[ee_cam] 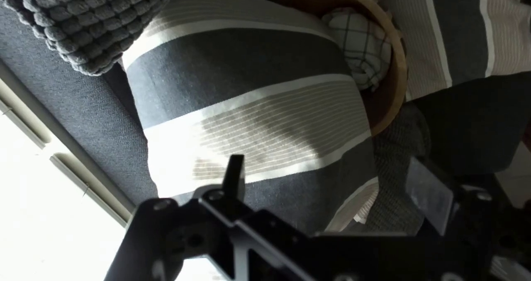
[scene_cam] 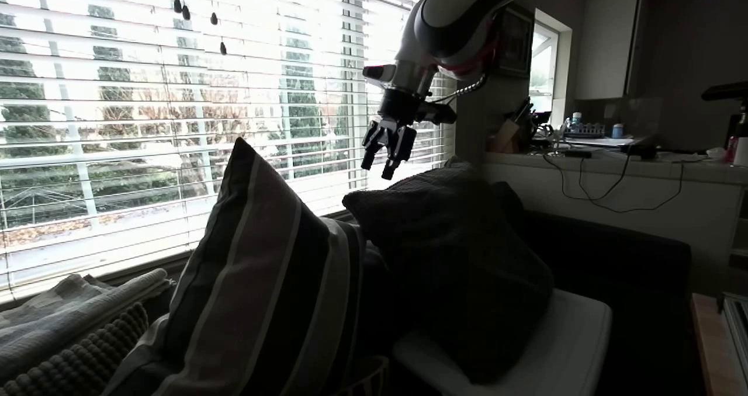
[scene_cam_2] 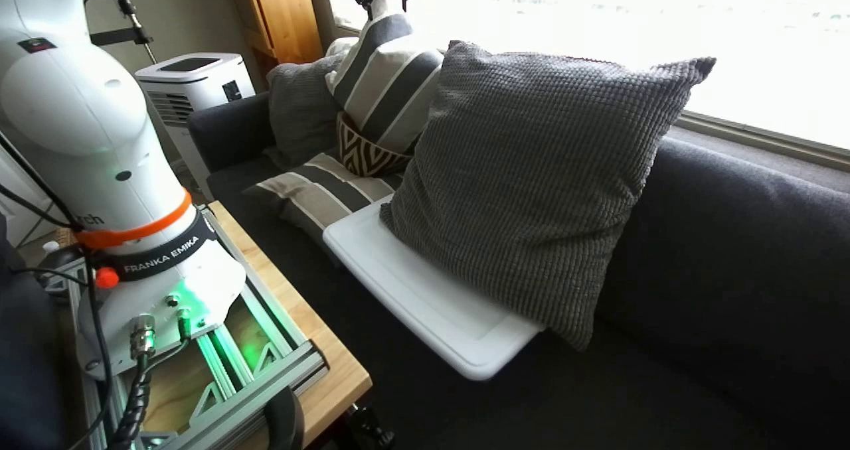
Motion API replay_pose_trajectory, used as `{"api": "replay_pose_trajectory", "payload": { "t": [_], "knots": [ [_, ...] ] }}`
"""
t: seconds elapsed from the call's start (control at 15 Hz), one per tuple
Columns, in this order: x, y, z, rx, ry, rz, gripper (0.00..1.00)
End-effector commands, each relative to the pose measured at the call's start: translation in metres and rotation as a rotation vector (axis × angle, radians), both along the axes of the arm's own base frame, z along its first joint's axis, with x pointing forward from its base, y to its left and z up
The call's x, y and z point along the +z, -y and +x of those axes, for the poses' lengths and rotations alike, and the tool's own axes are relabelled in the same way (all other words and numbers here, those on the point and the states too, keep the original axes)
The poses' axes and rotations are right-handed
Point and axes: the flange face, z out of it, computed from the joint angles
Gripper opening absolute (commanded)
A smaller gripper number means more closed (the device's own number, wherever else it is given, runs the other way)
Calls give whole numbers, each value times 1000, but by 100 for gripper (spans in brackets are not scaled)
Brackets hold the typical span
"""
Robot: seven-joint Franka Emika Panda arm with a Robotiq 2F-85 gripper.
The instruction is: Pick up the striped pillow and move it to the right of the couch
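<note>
Slatted blinds (scene_cam: 216, 115) glow bright beside a dim wall (scene_cam: 474, 124).

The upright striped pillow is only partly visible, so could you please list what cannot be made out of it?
In an exterior view, the upright striped pillow is cut off by the bottom edge.
In an exterior view, the patterned basket hides its lower part; the large grey pillow hides one side.
In the wrist view, the end effector covers part of it near the bottom edge.

Striped pillow (scene_cam_2: 390, 83) upright on couch (scene_cam_2: 737, 257)
</note>
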Motion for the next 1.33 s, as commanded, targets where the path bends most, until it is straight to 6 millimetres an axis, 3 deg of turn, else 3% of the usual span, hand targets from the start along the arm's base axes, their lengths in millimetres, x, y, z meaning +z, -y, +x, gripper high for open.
{"api": "replay_pose_trajectory", "payload": {
  "t": [0.0,0.53,1.27],
  "knots": [
    [1,-1,0,0,0,0,100],
    [1,0,0,-1,-1,0,100],
    [-51,-1,59,196,11,42,100]
  ]
}}
